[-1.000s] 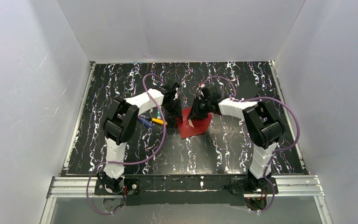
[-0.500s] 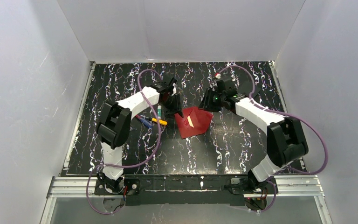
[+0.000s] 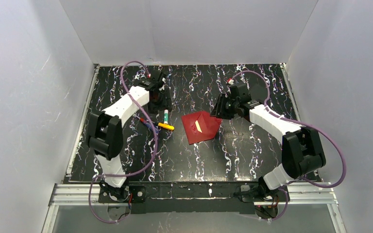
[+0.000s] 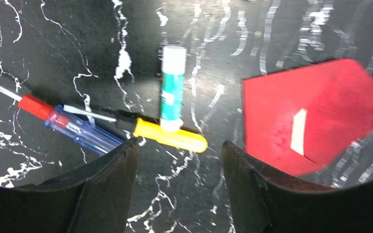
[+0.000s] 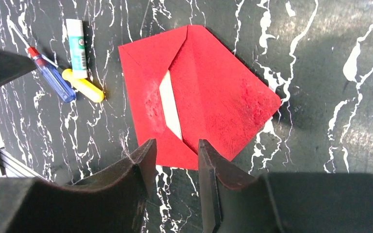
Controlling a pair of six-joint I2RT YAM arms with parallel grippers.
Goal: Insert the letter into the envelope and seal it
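The dark red envelope (image 3: 201, 127) lies flat at mid-table with its flap open to the right. It also shows in the left wrist view (image 4: 315, 116) and the right wrist view (image 5: 209, 97). Only a thin white sliver of the letter (image 5: 171, 108) shows through the gap beside the flap. The rest of the letter is hidden inside. My left gripper (image 3: 158, 97) is open and empty, above the table behind and left of the envelope (image 4: 179, 142). My right gripper (image 3: 222, 109) is slightly open and empty, just off the envelope's right edge (image 5: 176, 141).
A green and white glue stick (image 3: 165, 115), a yellow-handled screwdriver (image 3: 166, 126) and a blue-handled screwdriver (image 3: 149, 126) lie just left of the envelope. A plain black sheet (image 3: 267, 91) lies at the back right. White walls enclose the table on three sides.
Both grippers have let go and drawn away from the envelope, the left one to the back left, the right one to the right. The envelope now lies uncovered with its flap still open.
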